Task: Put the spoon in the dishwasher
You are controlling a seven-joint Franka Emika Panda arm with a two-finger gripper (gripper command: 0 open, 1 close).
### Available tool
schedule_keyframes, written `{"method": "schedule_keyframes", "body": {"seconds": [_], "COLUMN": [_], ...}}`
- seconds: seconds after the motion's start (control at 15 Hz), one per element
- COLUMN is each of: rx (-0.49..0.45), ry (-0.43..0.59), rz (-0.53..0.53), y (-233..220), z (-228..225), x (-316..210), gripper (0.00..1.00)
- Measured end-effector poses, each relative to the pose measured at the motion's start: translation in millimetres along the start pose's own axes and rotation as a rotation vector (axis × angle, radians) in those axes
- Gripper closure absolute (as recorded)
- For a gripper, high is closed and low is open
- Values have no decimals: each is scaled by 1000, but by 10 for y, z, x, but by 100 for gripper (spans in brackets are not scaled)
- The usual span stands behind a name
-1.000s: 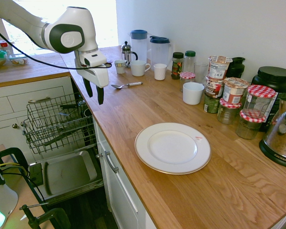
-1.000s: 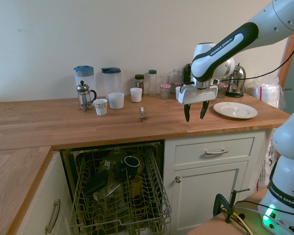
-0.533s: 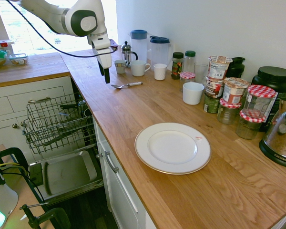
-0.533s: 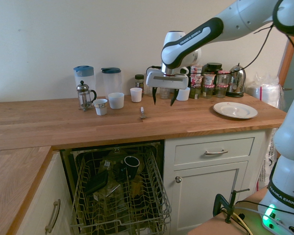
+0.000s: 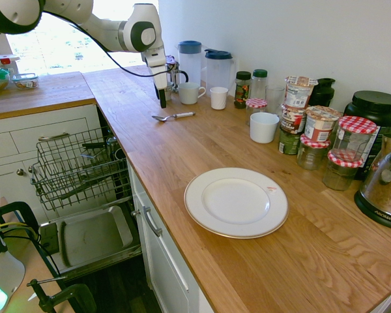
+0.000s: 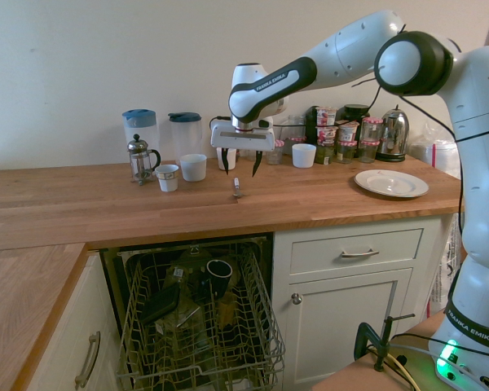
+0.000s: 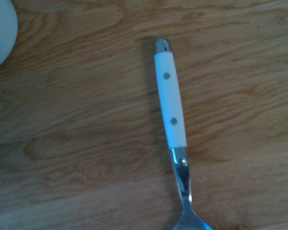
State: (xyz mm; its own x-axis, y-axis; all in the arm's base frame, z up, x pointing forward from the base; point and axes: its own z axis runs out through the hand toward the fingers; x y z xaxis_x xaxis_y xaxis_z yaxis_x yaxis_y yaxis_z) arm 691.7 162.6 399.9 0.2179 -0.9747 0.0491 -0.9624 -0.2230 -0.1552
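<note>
"FRANKA EMIKA" lettering marks the arm whose gripper [image 6: 240, 165], fingers spread wide and empty, hangs above the spoon [image 6: 236, 188] on the wooden kitchen counter [image 6: 81, 208], dishwasher [image 6: 197, 318] at six o'clock.

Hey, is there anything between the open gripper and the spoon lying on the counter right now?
No. In the second exterior view the gripper hangs open above the spoon with only air between; the wrist view shows bare wood around it and the edge of a white cup in the corner.
</note>
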Motion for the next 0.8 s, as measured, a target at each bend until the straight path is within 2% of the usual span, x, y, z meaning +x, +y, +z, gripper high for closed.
{"method": "schedule_keyframes", "body": {"seconds": [0.27, 0.47, 0.53, 0.8], "rx": [-53, -69, -70, -72], "ry": [7, 14, 14, 10], "rz": [0, 18, 23, 33], "y": [-200, -240, -243, -241], "z": [446, 580, 583, 595], "x": [-37, 68, 89, 124], "gripper": [0, 0, 100, 100]}}
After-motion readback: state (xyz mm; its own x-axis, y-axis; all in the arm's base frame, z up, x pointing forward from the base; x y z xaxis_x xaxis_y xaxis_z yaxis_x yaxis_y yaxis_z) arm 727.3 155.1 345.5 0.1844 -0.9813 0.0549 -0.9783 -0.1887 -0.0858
